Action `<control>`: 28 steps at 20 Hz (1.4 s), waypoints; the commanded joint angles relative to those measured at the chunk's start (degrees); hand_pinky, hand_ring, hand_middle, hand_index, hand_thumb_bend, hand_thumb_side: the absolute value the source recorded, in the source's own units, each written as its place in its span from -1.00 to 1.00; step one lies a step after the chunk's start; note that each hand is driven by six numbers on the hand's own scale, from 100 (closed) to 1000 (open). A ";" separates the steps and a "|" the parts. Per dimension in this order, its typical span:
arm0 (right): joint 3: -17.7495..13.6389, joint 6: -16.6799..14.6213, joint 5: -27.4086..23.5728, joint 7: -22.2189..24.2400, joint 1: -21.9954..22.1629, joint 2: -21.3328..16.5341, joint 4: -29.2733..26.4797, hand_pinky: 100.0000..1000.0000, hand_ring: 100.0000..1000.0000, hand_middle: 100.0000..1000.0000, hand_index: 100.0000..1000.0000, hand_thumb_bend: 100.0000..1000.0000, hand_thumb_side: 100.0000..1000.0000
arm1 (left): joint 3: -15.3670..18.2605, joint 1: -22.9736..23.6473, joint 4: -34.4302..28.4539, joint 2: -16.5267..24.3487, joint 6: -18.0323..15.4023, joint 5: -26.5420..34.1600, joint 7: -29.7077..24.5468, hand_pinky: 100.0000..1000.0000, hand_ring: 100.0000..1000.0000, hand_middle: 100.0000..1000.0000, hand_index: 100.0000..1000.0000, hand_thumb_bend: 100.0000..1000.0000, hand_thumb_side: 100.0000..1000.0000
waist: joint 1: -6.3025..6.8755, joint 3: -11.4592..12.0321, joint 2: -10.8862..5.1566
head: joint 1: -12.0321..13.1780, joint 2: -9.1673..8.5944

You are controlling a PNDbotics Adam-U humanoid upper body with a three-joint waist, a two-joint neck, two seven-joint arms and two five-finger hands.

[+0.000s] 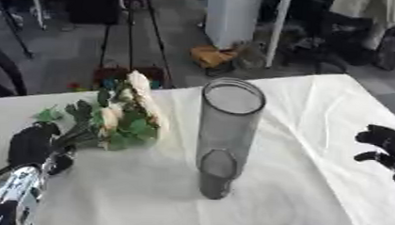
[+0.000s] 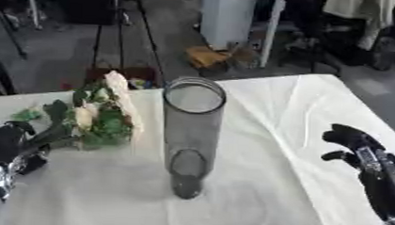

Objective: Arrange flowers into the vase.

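A tall clear glass vase stands upright in the middle of the white-clothed table, with nothing inside it. A bunch of cream flowers with green leaves lies tilted to its left, blooms pointing up and toward the vase. My left hand is shut on the stems at the left edge, just above the cloth. The flower heads are apart from the vase. My right hand hovers at the right side of the table with its fingers curled, holding nothing.
The table's far edge runs just behind the vase and flowers. Beyond it lie a grey floor, a white bin, an orange object and furniture legs. Bare cloth lies in front of the vase.
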 commanded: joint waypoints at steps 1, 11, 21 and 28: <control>-0.41 0.00 -0.19 0.15 -0.56 -0.86 -0.47 0.15 0.58 0.38 0.66 -1.00 0.75 | 0.29 -0.02 1.04 1.34 0.27 -0.54 0.18 -0.03 -0.12 -0.11 0.24 -0.50 -0.55 | -0.11 -0.11 -0.52 | -0.17 -0.53; -0.47 0.09 -0.23 0.19 -0.59 -0.67 -0.38 0.15 0.58 0.38 0.66 -1.00 0.75 | 0.46 0.45 4.04 0.71 0.91 -0.94 1.47 -0.67 -0.85 -0.59 -0.32 -0.27 -0.63 | 0.06 -0.30 -0.50 | -0.28 -0.47; -0.52 0.13 -0.47 0.21 -0.61 -0.47 -0.29 0.15 0.58 0.38 0.66 -1.00 0.74 | 0.93 0.64 4.64 0.07 -0.40 3.92 8.35 -1.00 -1.00 -1.00 -0.95 -0.34 -0.74 | -0.12 -0.24 -0.60 | -0.38 -0.60; -0.58 0.10 -0.59 0.18 -0.58 -0.44 -0.24 0.15 0.58 0.38 0.66 -1.00 0.73 | 0.90 0.70 3.54 0.19 -2.74 8.65 11.97 -1.00 -1.00 -1.00 -1.00 0.02 -1.00 | -0.34 -0.07 -0.63 | -0.38 -0.70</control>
